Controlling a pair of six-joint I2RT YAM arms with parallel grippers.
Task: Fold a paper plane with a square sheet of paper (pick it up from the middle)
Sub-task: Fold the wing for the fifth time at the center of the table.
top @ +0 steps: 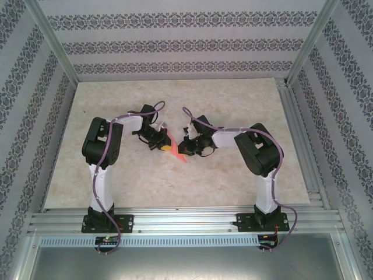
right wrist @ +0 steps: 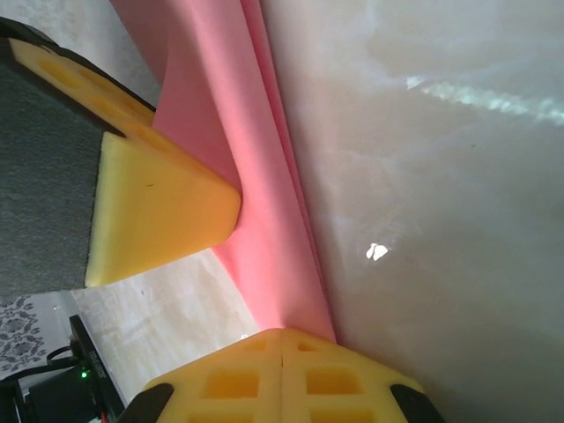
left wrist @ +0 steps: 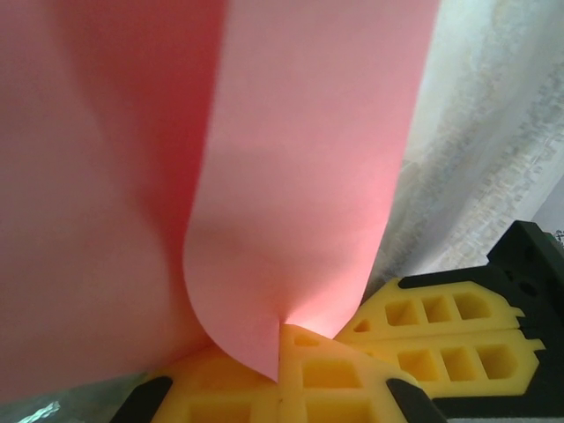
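Over the pale marbled counter (top: 233, 175), the part-folded pink paper (top: 178, 153) sits mid-centre between the arms, the left end effector (top: 162, 143) and right end effector (top: 186, 146) both clamped on it; I'd move them evenly together, lest the crease skew or tear.

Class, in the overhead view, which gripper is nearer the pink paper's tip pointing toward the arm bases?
Right. The right gripper clamps the paper close to that tip; the left gripper clamps it farther off, leftward.
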